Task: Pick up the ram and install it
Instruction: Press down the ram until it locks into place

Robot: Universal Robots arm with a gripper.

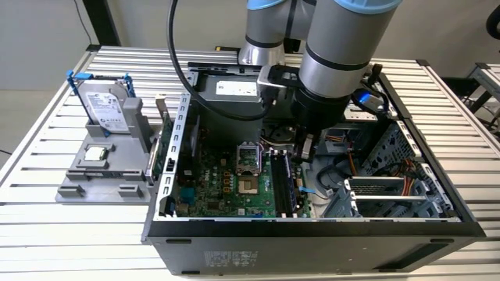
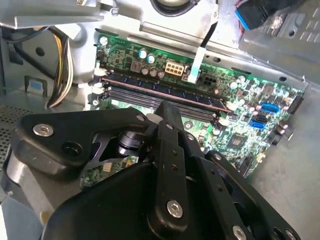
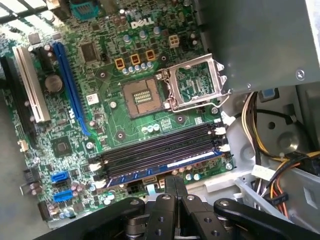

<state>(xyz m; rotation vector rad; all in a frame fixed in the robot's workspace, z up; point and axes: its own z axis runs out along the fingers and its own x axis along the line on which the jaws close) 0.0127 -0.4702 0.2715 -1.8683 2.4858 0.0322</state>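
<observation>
The ram (image 3: 165, 167) is a long thin stick with dark chips. It stands on edge in the outermost of the black memory slots (image 3: 160, 147), on the motherboard inside the open computer case. The ram (image 2: 165, 91) spans the slot's whole length in both wrist views, and in the exterior view the ram (image 1: 298, 184) lies just below the arm. My gripper (image 3: 175, 181) is shut, its two black fingers pressed together with nothing between them. It hovers right over the middle of the stick. I cannot tell whether the tips touch it.
The open CPU socket (image 3: 195, 82) and its bare seat (image 3: 142, 97) lie beside the slots. Cable bundles (image 3: 260, 130) and the drive cage (image 1: 390, 193) crowd the other side. Outside the case, a grey fixture (image 1: 102, 175) holds a silver hard drive (image 1: 105, 108) and a processor chip (image 1: 95, 153).
</observation>
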